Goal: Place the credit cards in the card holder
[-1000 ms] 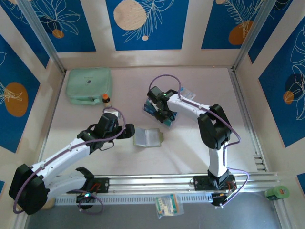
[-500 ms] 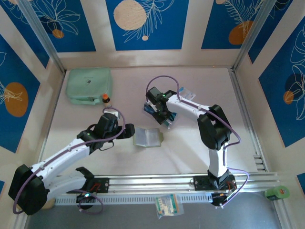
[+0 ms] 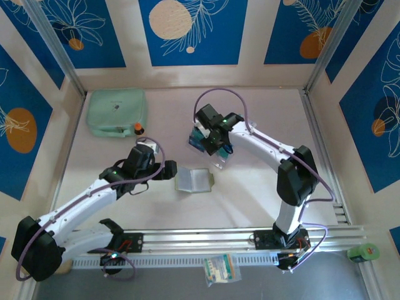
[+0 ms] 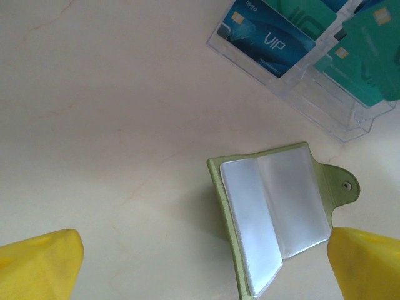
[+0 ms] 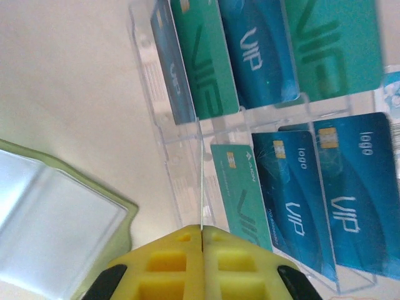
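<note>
— Where was the wallet (image 3: 195, 180) found, reckoned from the right hand (image 5: 203, 234)?
— It was laid open on the worktop (image 3: 250, 194), pockets up, nearer the bases and slightly leftward. The right hand was clenched over the clear stand (image 4: 337, 119) on a thin edge, judged to be a card (image 5: 201, 175).
— And the left hand (image 3: 170, 170)?
— It was spread wide, nothing grasped, just beside the wallet, so nearer.

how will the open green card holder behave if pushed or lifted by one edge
The card holder lies thin and open on the smooth table, so a push would probably slide it. Its clear pockets are bent at the fold, so lifted by one edge it likely flops shut.
</note>
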Motion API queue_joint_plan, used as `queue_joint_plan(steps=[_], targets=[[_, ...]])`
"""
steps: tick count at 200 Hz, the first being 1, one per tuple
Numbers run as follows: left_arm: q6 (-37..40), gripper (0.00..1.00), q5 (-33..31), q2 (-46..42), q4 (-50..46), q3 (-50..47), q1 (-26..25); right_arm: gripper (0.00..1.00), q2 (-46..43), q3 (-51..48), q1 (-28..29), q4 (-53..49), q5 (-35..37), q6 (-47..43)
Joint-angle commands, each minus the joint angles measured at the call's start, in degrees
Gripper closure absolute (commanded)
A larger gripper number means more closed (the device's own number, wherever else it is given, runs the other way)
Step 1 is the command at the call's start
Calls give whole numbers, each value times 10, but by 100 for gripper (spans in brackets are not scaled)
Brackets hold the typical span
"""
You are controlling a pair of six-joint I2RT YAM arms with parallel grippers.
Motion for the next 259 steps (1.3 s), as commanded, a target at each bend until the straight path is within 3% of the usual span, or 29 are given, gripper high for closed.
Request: queue_joint_plan(steps=[1,48,101,151,259], targets=[[37,0,19,14,-29,29,-5,100,-46,13,0,2,-52,51],[58,0,26,65,-33,58,-32,100,-154,-104,-32,113,-182,205],[61,0,-24,135,-25,78,-83,100,-280,-357,-76,345,-313,405],[72,0,-63,196,-19,93,-107,100,-328,-511,-61,491,-302,495],[66,0,-181,252,-48,75,-127,100,-222,-539,-2,599,-282,525]])
